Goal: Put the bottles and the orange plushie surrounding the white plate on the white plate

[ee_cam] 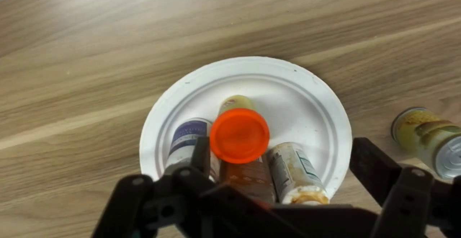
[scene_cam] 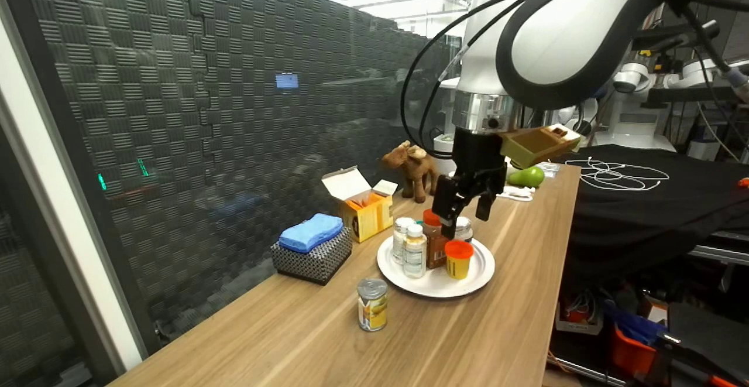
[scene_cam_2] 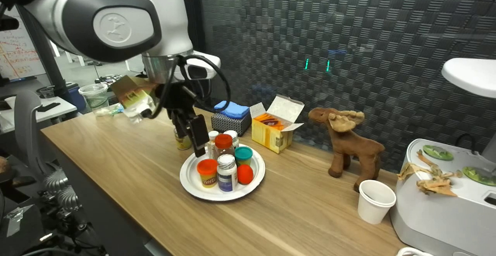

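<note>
Plainly, the gripper [ee_cam: 282, 153] has its jaws spread wide and has hold of nothing. It hangs above the plate [ee_cam: 252, 65]; in the wrist view one jaw shows across the things on the plate and the other by the plate's rim. Whether either jaw touches anything on the plate, I cannot tell.

On the plate, toward its edge, sits the plushie [scene_cam_2: 245, 175], orange and round. Also on the plate, all upright, are two white bottles [scene_cam: 415, 256] close together, a brown, red-capped jar [scene_cam: 435, 243] near the plate's middle, an orange-lidded yellow tub [scene_cam_2: 208, 174], a blue-labelled bottle [scene_cam_2: 227, 176] and a teal-lidded tub [scene_cam_2: 243, 155].

Off the plate but near it, a can [scene_cam: 373, 305] stands upright on the table [scene_cam: 456, 346]. Also near the plate are a carton [scene_cam_2: 271, 135], its flaps open on orange packets [scene_cam_2: 269, 121], and a patterned box [scene_cam: 319, 258] with a blue cloth [scene_cam: 311, 232] on top. Farther from the plate stand a brown toy moose [scene_cam_2: 350, 147] and nested white cups [scene_cam_2: 374, 205].
</note>
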`<state>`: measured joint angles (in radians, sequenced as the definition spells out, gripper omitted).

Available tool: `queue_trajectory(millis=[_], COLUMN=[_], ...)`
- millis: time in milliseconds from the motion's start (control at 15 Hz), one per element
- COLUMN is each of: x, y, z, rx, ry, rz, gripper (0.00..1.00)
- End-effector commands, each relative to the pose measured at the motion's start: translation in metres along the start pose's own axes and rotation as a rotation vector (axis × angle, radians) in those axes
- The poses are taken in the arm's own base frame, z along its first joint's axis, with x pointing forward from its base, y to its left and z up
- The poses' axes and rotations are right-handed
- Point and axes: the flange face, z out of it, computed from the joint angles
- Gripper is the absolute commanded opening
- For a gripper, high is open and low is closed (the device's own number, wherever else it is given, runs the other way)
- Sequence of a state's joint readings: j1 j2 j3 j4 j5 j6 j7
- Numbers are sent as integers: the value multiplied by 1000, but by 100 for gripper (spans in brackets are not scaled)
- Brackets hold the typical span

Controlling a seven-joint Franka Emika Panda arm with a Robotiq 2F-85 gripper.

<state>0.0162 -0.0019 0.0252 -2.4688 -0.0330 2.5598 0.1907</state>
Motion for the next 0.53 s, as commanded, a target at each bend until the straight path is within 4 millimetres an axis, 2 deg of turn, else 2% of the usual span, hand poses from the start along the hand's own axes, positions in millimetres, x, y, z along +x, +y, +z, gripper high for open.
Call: queue_trajectory(millis=[0, 200, 467], x=[0, 11, 31], y=[-40, -78, -116], z=[-20, -22, -22], rx=[19, 45, 61], ry=[34, 31, 34], rz=[75, 134, 209], gripper=[100, 100, 100])
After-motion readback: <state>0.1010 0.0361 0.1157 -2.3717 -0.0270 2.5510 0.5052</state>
